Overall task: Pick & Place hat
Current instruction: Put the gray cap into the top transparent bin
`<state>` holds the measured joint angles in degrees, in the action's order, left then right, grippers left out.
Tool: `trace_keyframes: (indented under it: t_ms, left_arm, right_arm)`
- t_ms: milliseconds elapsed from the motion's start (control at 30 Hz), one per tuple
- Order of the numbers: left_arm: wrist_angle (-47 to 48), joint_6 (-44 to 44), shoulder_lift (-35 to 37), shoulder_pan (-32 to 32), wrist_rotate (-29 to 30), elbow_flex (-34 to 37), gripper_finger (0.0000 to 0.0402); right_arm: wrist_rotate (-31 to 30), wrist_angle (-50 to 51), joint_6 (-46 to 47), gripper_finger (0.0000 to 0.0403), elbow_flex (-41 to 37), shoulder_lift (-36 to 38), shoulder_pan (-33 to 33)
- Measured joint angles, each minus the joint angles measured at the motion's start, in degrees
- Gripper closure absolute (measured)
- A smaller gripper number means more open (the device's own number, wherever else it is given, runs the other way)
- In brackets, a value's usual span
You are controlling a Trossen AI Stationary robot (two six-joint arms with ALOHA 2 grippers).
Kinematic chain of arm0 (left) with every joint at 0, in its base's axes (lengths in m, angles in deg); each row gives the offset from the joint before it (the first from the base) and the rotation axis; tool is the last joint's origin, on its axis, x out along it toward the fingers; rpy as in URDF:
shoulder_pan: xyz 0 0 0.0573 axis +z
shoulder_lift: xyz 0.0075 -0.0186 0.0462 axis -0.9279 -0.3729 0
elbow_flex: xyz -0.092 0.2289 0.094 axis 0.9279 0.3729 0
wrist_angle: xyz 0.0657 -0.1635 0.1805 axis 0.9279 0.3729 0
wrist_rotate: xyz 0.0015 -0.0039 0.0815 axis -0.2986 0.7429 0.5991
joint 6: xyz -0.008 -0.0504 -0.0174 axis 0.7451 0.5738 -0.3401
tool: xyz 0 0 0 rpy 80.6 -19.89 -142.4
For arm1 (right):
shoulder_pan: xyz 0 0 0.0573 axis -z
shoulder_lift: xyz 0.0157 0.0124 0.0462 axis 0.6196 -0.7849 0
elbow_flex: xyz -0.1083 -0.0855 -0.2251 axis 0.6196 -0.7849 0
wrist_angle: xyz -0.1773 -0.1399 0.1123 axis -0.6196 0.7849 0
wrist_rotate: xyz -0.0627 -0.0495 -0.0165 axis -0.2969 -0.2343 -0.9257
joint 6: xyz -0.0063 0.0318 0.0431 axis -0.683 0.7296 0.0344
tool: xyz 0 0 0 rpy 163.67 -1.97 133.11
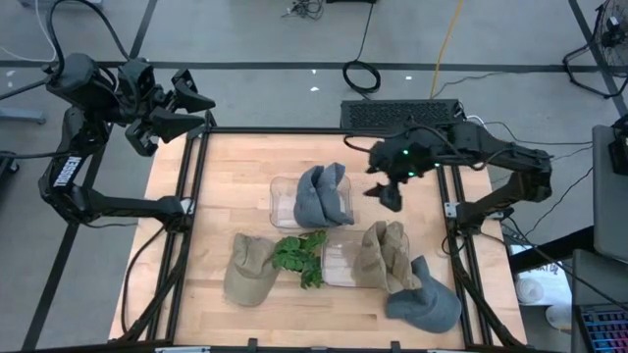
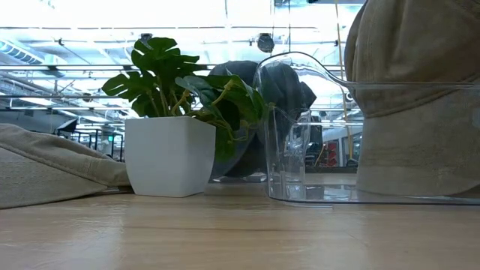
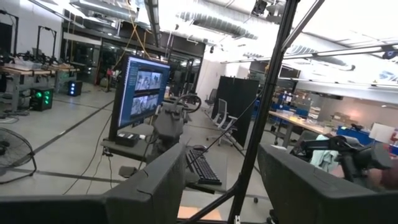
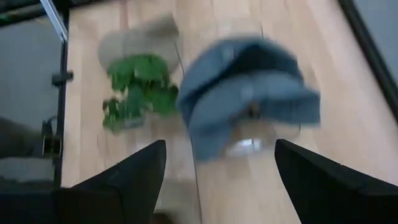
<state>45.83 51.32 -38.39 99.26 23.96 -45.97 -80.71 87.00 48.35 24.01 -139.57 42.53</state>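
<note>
The right pincer (image 1: 388,192) hangs just beside the blue-grey hat (image 1: 325,194), on the keyboard side of it, its fingers spread wide with nothing between them; its wrist view looks down on that hat, blurred, sitting in its clear bin (image 1: 285,201). Next to that bin toward the table's (image 1: 226,176) near edge stands a leafy plant (image 1: 300,257) in a white pot (image 2: 169,156). Beside the plant sits a second clear bin (image 1: 339,263) holding a tan hat (image 1: 383,255), with another blue-grey hat (image 1: 424,297) lying just beyond it on the wood. On the plant's other side lies a tan cap (image 1: 247,269). The left pincer (image 1: 186,111) waits off the table's far corner, fingers parted and empty. White lettering on the left arm cannot be read. A black keyboard (image 1: 400,113) lies past the table's far edge.
</note>
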Motion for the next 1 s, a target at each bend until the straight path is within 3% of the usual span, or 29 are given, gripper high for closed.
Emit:
trace_keyframes:
  t_ms: [367, 767, 1000]
  left_arm:
    - [-0.4, 1.4, 0.0, 0.0, 0.5, 0.0, 0.0192]
    - [-0.3, 2.1, 0.0, 0.0, 0.5, 0.0, 0.0192]
    - [-0.3, 3.6, 0.0, 0.0, 0.5, 0.0, 0.0192]
  right_arm:
    - [0.5, 21.0, 3.8, 0.0117, 0.0, 5.9, 0.3]
    - [0.9, 21.0, 12.8, 0.0117, 0.0, 14.8, -0.4]
    - [11.3, 20.8, 23.2, 0.0117, -0.4, 14.6, -6.7]
